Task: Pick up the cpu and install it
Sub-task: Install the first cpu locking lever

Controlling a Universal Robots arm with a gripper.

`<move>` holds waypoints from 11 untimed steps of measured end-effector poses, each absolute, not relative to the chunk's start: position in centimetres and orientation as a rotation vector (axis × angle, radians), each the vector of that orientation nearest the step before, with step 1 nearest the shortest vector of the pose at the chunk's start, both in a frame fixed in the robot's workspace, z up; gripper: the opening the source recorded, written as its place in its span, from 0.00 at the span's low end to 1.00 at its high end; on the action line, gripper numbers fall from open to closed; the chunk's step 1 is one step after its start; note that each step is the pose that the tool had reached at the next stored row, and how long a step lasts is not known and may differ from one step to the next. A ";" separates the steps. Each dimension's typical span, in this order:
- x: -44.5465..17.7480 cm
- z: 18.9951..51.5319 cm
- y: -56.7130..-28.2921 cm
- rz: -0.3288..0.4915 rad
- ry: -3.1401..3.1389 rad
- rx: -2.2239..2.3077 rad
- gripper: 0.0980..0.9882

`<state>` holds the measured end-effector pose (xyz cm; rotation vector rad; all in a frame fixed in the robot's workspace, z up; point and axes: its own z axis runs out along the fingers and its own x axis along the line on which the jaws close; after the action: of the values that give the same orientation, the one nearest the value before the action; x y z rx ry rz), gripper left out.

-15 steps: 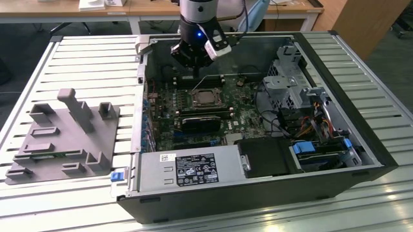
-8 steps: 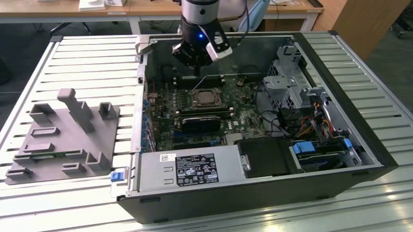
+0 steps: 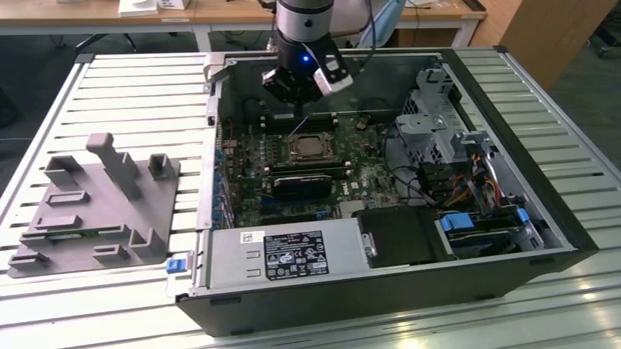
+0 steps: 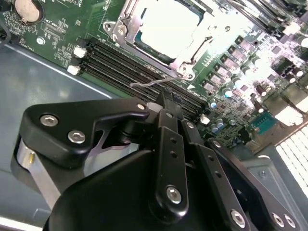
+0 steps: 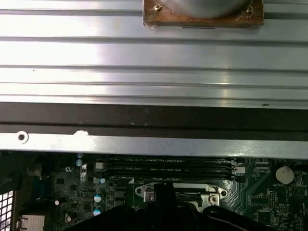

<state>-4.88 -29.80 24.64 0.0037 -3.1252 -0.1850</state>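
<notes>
From my remote station, the lower body of the gripper (image 4: 166, 103) blocks much of the second wrist view, and in the first wrist view its dark tip (image 5: 166, 192) covers part of the socket frame (image 5: 180, 192). The fingers (image 4: 168, 144) lie pressed together in the second wrist view, with nothing between them.

The cpu (image 4: 166, 26) sits seated in the socket frame on the motherboard (image 4: 231, 62); in the second wrist view its metal top is washed out by glare. In the exterior view the cpu (image 3: 308, 147) lies just below and in front of the gripper (image 3: 299, 109), which hangs above it without touching. The row of memory slots (image 4: 139, 72) runs between the gripper tip and the socket.

The open computer case (image 3: 388, 283) lies on its side on a ribbed metal table (image 3: 136, 94). A grey moulded fixture (image 3: 97, 211) stands on the table to the exterior view's left of the case. A wooden desk (image 3: 233, 14) crosses the background, cut off by the frame edge.
</notes>
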 end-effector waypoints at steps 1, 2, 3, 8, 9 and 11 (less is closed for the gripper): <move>-4.8 24.6 -29.8 -0.185 -3.125 0.004 0.01; -4.7 24.5 -29.8 -0.185 -3.125 0.004 0.01; -4.7 24.4 -29.8 -0.185 -3.125 0.004 0.01; -4.0 23.9 -29.7 -0.185 -3.125 0.004 0.01; -3.8 23.8 -29.7 -0.185 -3.125 0.004 0.01; -3.6 23.7 -29.7 -0.185 -3.125 0.004 0.01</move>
<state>-3.61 -29.74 23.66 0.0037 -3.1252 -0.1850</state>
